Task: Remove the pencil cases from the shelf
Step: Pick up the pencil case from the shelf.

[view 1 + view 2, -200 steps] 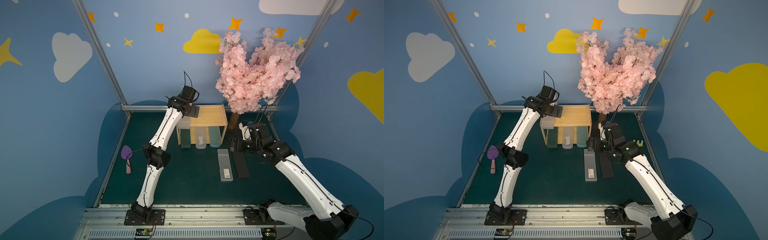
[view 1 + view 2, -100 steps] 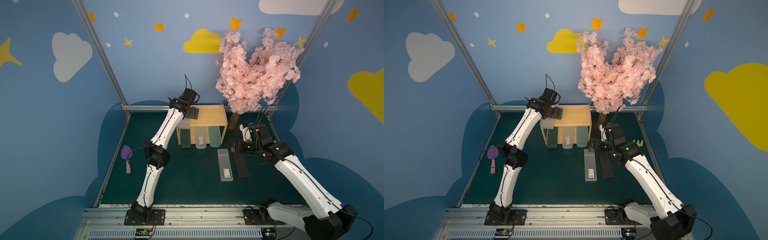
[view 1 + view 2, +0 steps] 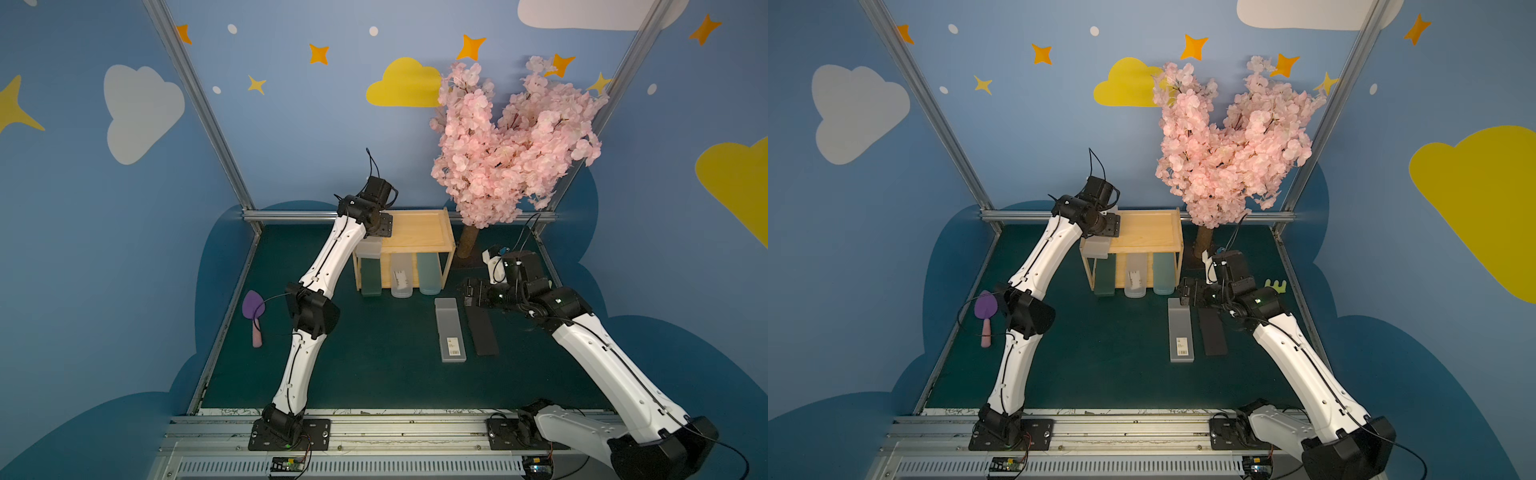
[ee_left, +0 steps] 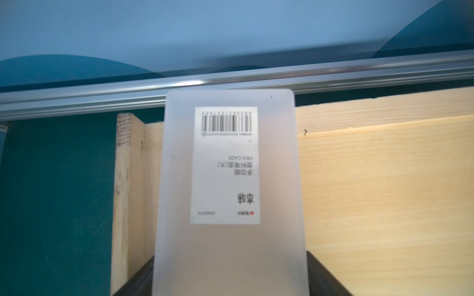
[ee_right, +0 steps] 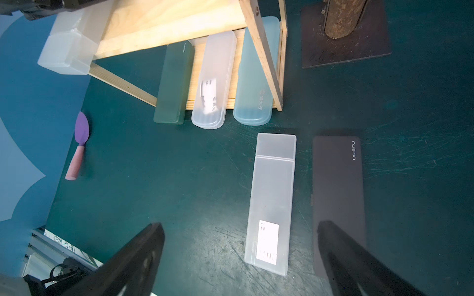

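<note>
Holding a case: left gripper [image 4: 229,275], dark fingers [image 4: 142,284] pressed against both long sides of a frosted white plastic pencil case with a barcode sticker [image 4: 230,243]. This case sits over the left end of the top tier of the small two-tier light-wood shelf [image 3: 424,232], near end overhanging the front edge; whether it rests on the board or is raised off it cannot be told.

Lower tier, left to right: dark green slim plastic pencil case [image 3: 370,278], clear round-ended plastic pencil case [image 3: 401,279], light blue plastic pencil case [image 3: 429,274]; all three lengthwise, side by side, near ends jutting past the shelf front.

Off the shelf, on the dark green table mat [image 3: 374,365], nearer and to the right: second frosted white plastic pencil case [image 3: 449,330], sticker at its near end, and just right of it a black flat plastic pencil case [image 3: 481,332], parallel, slightly apart.

Above their far ends, right gripper [image 5: 246,264]: jaws spread wide, nothing between them.

Left side of mat: purple toy trowel with pink handle [image 3: 252,307]. Right side, in a top view: green toy rake [image 3: 1276,286]. Far right: pink artificial blossom tree [image 3: 511,141].
</note>
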You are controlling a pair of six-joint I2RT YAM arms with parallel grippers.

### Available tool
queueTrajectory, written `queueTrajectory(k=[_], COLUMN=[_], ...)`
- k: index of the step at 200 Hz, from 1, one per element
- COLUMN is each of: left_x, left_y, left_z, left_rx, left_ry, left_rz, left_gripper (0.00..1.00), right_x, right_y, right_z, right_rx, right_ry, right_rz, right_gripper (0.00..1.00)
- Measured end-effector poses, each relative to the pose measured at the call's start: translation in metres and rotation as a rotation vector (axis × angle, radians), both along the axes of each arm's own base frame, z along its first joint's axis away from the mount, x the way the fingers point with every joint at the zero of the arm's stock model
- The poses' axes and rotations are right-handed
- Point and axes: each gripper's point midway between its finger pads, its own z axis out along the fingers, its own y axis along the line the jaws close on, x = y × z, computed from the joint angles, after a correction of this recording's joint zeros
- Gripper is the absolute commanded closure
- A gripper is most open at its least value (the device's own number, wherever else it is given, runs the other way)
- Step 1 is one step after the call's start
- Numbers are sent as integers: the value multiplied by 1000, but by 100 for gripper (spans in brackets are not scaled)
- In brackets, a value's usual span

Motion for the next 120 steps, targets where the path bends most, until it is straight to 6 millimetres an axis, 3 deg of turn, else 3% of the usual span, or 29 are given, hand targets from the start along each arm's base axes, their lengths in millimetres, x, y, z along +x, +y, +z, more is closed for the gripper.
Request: queueTrajectory(k=[26,74,98,120], left_x=[-3,-17,-37,-67], left_y=[-2,-10,-15,-23], left_z=[1,8,21,38], left_rx=[-13,-37,-40,-50], left_ry=[4,17,24,35], left_rz=[14,31,50,64], left_gripper=[37,36,36,35], right_x=[-1,-4,-6,-8], right_y=[0,-3,-2,-2], right_z=[1,5,8,12], right_rx=[5,20,30,41], right_ry=[-2,-17,-21,-31], right_rz=[1,0,6,12], right_gripper=[2,2,2,2])
